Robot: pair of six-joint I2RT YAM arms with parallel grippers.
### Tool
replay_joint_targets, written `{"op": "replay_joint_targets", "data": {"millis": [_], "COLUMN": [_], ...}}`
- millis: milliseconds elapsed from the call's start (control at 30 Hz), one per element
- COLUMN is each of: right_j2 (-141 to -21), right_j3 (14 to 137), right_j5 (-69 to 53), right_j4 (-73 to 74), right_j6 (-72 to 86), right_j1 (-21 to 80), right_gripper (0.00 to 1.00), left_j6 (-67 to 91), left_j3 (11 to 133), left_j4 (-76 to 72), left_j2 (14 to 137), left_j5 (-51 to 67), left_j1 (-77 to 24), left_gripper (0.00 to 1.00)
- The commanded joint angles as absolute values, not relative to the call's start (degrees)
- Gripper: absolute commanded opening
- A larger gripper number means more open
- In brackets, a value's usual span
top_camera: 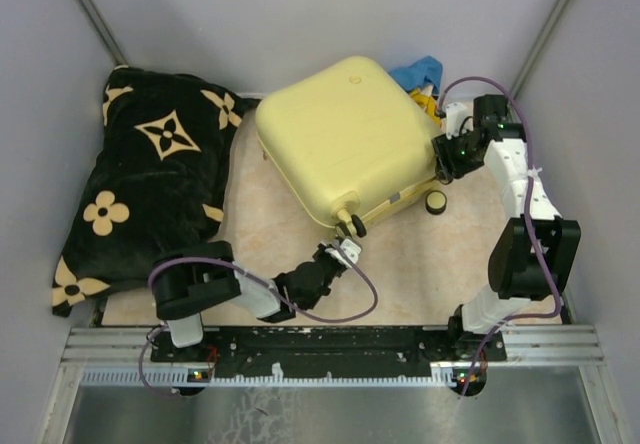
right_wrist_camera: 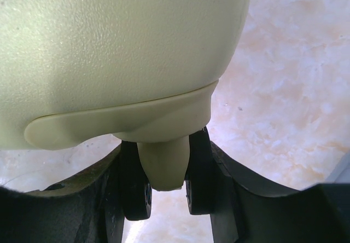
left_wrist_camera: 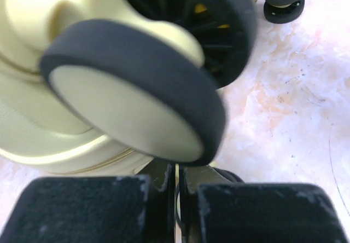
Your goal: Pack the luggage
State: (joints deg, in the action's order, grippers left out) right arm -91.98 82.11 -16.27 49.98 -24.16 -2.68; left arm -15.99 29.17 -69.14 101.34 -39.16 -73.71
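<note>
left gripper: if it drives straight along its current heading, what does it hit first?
The near caster wheel of the luggage. It sits directly ahead of the shut left gripper and fills the wrist view. The gap looks small, but I can't tell whether they already touch.

- The luggage (top_camera: 340, 139) has a hard plastic shell, finely pebbled, with a soft sheen.
- Its wheel (left_wrist_camera: 136, 90) wears a matt black, rubbery tyre.
- The blanket (top_camera: 150, 184) is plush cloth.
- The desk (top_camera: 258, 232) looks smooth and marbled.
</note>
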Motion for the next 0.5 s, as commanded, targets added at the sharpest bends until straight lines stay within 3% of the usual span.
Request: {"op": "replay_joint_targets", "data": {"millis": [0, 167, 467], "right_j2": [-89.7, -89.5, -88.3], "right_j3": [81.4, 81.3, 80.6], "right_j5": [-21.1, -21.2, -21.1], "right_j4": [54.1, 54.3, 54.3], "right_j6": [-16.8, -16.8, -16.6], "right_j1": [1.2, 1.3, 1.4], "right_gripper": [0.00, 0.00, 0.00], "left_j6": [-21.3, -25.9, -27.7], "left_j3": [37.9, 43.4, 52.6], "left_j4": [-78.4, -85.1, -84.1], "left_j2": [110.2, 117.0, 125.0], "left_j5": [-34.1, -36.2, -34.2], "left_j1": [-76.2, -77.4, -77.0], "left_gripper": [0.00, 0.00, 0.00]}}
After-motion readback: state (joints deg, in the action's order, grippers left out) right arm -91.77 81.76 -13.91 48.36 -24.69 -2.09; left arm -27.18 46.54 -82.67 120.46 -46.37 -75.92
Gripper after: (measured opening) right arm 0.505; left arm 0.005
